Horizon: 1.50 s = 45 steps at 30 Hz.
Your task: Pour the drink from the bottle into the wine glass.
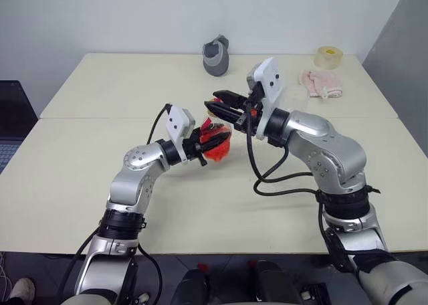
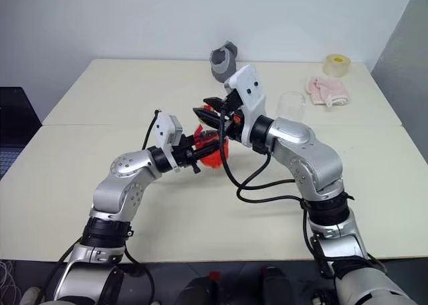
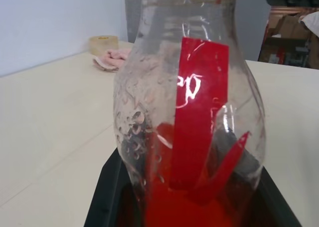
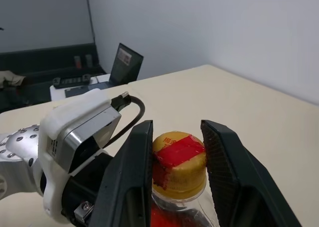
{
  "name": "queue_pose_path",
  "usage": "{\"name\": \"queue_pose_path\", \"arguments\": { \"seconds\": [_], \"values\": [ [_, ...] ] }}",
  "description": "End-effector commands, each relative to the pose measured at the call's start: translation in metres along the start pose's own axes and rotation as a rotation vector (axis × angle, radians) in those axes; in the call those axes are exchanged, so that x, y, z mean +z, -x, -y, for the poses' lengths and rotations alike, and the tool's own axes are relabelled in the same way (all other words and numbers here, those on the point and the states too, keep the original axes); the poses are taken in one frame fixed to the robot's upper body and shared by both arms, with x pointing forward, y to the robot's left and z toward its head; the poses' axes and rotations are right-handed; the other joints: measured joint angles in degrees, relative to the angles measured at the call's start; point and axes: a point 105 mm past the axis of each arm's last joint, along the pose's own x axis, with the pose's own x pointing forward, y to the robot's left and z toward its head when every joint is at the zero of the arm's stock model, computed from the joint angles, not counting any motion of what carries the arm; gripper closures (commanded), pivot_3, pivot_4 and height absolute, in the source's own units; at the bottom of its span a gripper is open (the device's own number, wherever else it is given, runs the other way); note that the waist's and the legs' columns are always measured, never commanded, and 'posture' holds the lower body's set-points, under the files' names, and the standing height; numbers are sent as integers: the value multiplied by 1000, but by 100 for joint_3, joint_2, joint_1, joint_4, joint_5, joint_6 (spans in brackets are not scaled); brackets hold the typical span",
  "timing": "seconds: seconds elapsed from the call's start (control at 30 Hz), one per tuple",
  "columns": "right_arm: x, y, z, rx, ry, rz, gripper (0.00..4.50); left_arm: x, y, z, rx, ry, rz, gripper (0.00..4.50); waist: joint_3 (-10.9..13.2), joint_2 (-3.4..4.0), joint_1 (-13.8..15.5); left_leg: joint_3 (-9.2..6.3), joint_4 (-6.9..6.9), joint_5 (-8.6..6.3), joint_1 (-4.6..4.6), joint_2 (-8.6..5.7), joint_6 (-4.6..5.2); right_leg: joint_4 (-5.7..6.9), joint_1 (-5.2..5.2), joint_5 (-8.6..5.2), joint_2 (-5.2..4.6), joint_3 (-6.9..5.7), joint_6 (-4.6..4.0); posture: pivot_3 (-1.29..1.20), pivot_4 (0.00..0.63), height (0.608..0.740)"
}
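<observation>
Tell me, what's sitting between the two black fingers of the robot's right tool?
The bottle's yellow cap, with red tape on top, sits between the right tool's fingers in the right wrist view.

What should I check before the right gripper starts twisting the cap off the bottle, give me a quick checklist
1. Left gripper holds the bottle: ok.
2. Bottle held upright: ok.
3. Cap still on: ok.
4. Right gripper lined up around the cap: ok.
5. Both fingers pressing on the cap: cannot tell; a slim gap shows on one side.
6. Wine glass standing clear of both arms: ok.
</observation>
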Motion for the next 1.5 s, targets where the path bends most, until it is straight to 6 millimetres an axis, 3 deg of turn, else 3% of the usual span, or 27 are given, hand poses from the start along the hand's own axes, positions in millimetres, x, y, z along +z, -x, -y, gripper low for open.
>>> {"name": "queue_pose_path", "arguments": {
  "seconds": [0.03,0.27,0.43,0.6,0.73,0.87,1.1,1.23,1.5],
  "values": [
    [20,7,-8,193,20,84,3349,28,7,18,-88,-57,63,3182,0,0,-2,0,-1,-4,0,0,7,0,0,0,0,0,0,0,150,740],
    [19,20,-5,480,33,67,3349,36,41,62,-237,-37,21,3182,5,7,-28,3,-4,-9,6,7,17,-1,2,0,4,3,0,0,150,740],
    [17,20,-5,549,66,54,3349,41,46,64,-209,-26,18,3182,8,11,14,-4,-1,-11,6,8,19,-2,8,0,5,-2,0,0,150,740],
    [17,32,-5,561,23,48,1724,41,45,47,-138,-61,15,3182,9,11,79,-5,3,-7,3,6,11,-5,11,0,-8,-5,0,0,150,740],
    [25,48,-4,447,40,60,375,39,47,26,-42,-79,16,3182,9,12,128,-5,1,-7,3,6,11,-7,11,0,-9,-6,0,0,150,740],
    [28,52,-7,352,19,93,375,36,45,16,9,-87,26,3182,10,12,115,2,-1,-7,4,4,11,-4,7,0,-10,0,0,0,150,740],
    [32,27,-10,147,39,164,375,33,20,-2,47,-89,78,3182,9,12,131,0,2,-3,3,1,5,-2,7,0,-4,-3,0,0,150,740],
    [29,8,-7,57,54,169,375,34,6,-1,16,-100,106,3182,9,12,125,0,1,2,2,-1,-3,-3,6,0,-3,-3,0,0,150,740],
    [31,-4,-2,13,78,181,375,33,2,-2,-10,-108,105,3182,9,12,114,2,1,2,2,0,-4,-2,2,0,-2,-1,0,0,150,740]
  ]
}}
